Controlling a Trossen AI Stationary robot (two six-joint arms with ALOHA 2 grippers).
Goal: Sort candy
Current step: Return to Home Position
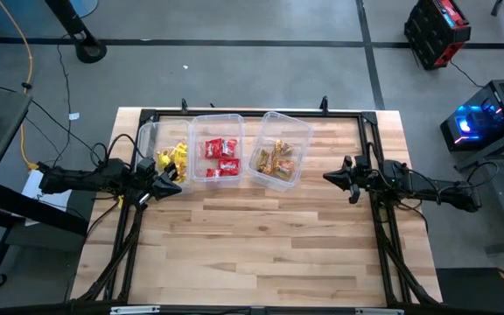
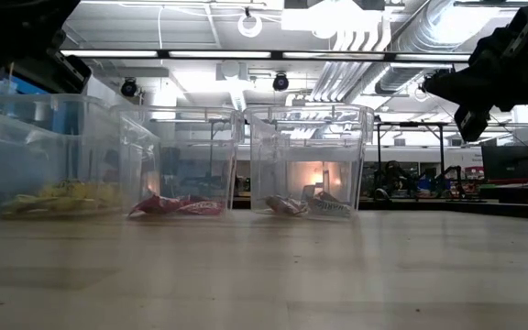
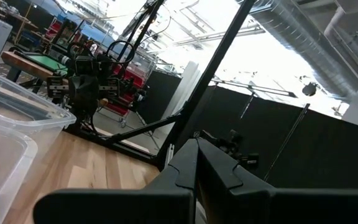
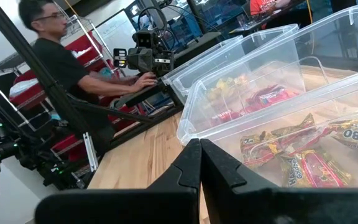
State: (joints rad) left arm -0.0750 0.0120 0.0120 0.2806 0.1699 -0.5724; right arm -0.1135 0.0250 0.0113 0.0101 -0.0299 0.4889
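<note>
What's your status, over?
Left gripper beside left tub, right gripper near right tub; jaws shut, empty. Yellow candy, red candy, brown-gold candy sorted, one tub each. Nothing in the way.

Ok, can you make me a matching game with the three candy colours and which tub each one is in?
Things:
1. yellow candy
2. red candy
3. brown-gold candy

Places, seen from above:
A. middle tub
B. right tub
C. left tub

Pairs: 1-C, 2-A, 3-B.

The left gripper and right gripper are shut and empty, one near each end of the row.
</note>
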